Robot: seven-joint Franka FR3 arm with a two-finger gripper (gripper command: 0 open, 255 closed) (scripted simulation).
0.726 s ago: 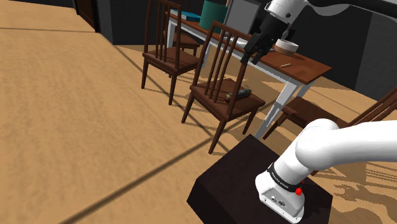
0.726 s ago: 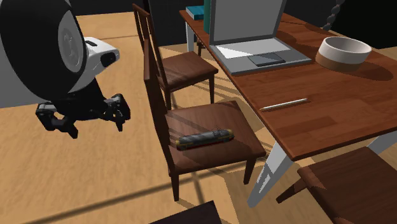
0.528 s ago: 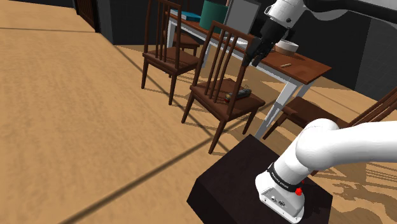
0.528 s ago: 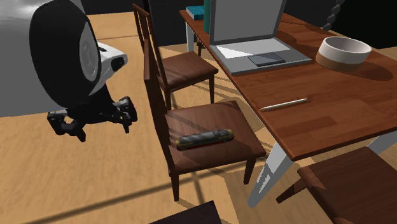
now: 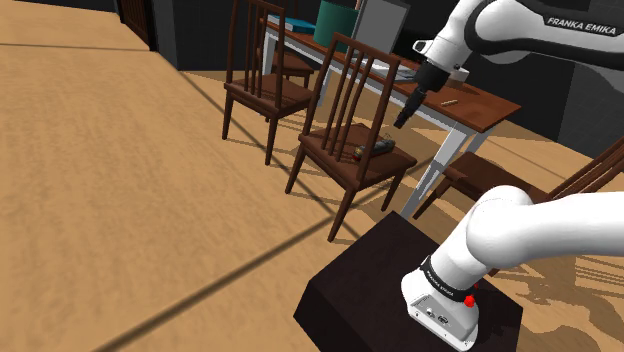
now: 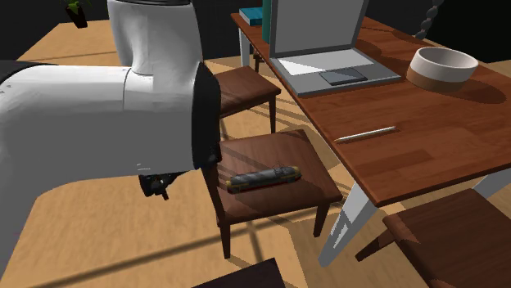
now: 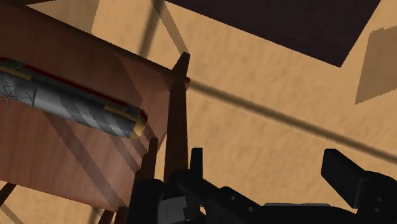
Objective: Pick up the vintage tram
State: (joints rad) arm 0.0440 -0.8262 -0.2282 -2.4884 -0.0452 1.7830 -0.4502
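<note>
Vintage tram (image 6: 264,177) lies flat on the chair seat (image 6: 266,150) — long, rigid, likely light; best pinched across its narrow middle. Gripper (image 7: 263,154) hangs empty, fingers (image 7: 340,172) wide apart, off to the seat's side.

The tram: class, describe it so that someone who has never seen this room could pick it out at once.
Find the brown table with the laptop. The chair beside the pen has the tram lying on its seat. It is a long dark-grey bar with yellow ends, thicker than the pale pen.
</note>
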